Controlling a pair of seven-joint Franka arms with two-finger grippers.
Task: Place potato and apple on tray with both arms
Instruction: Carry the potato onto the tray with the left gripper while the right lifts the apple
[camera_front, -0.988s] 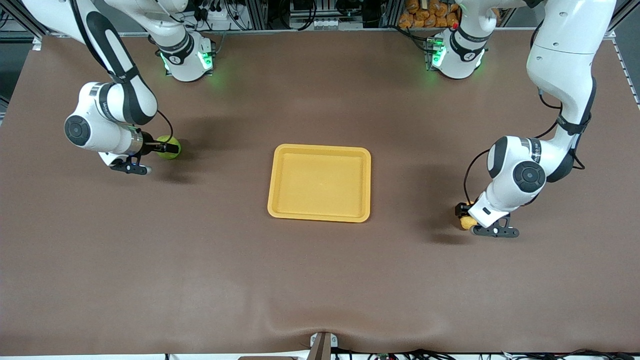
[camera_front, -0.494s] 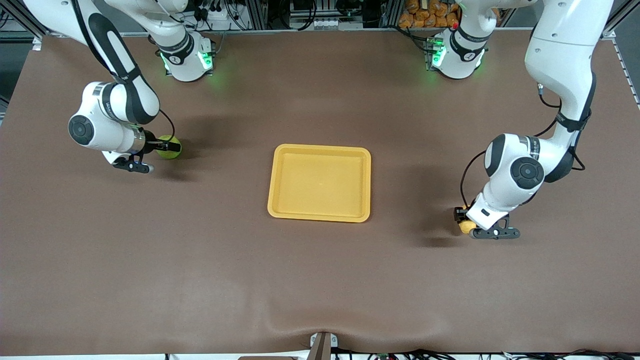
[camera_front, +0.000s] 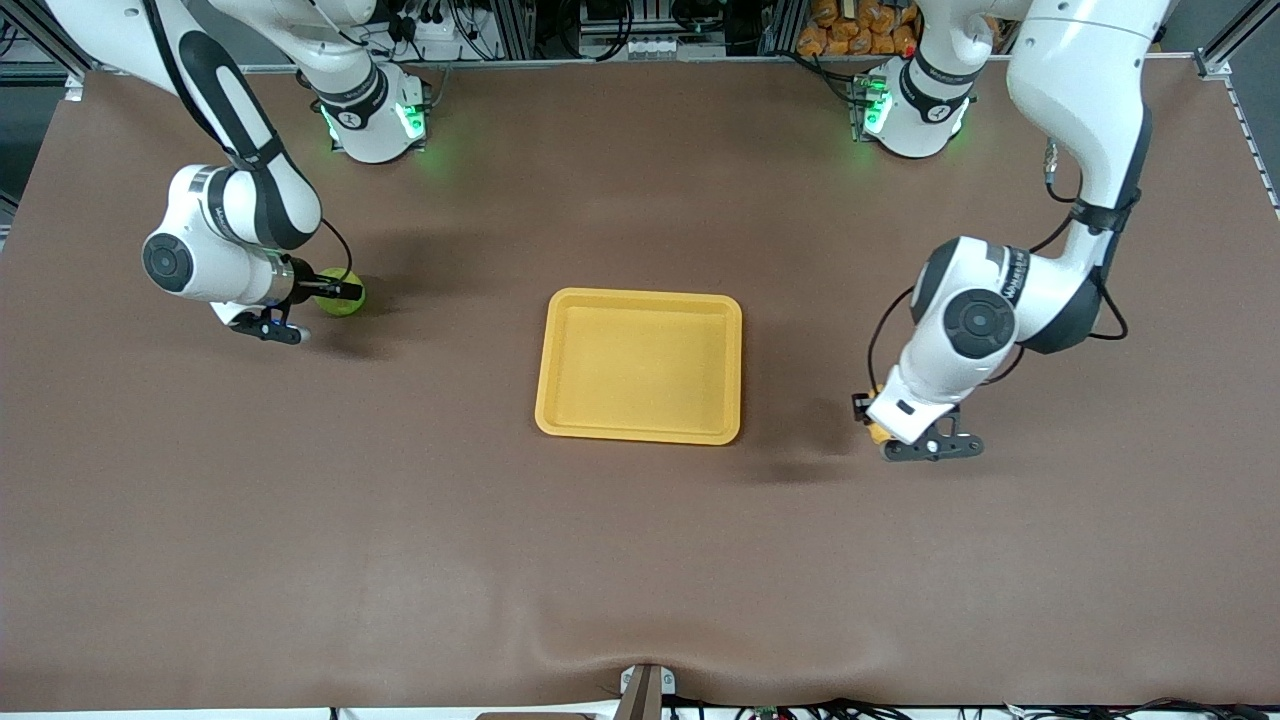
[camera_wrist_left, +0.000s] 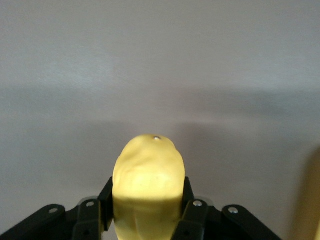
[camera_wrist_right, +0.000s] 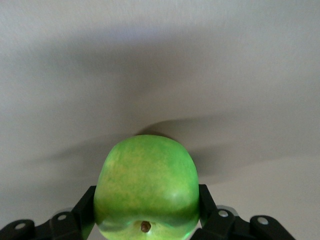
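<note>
The left gripper (camera_front: 872, 420) holds the potato (camera_wrist_left: 146, 186) in its fingers above the surface beside the tray (camera_front: 640, 365); the right gripper (camera_front: 335, 292) clamps the apple (camera_wrist_right: 146, 186). Both look firm, light, smooth-skinned; mid-body grips suit.

A brown table (camera_front: 640, 560) with a matte, slightly rippled cover carries the scene, its surface lying flat at the edge nearest the front camera. The yellow-orange tray (camera_front: 545, 400) lies flat on it at about the middle, with nothing in it. The two white arm bases (camera_front: 372, 120) (camera_front: 912, 115) stand on the table farther from the camera than the tray, one toward each end.
</note>
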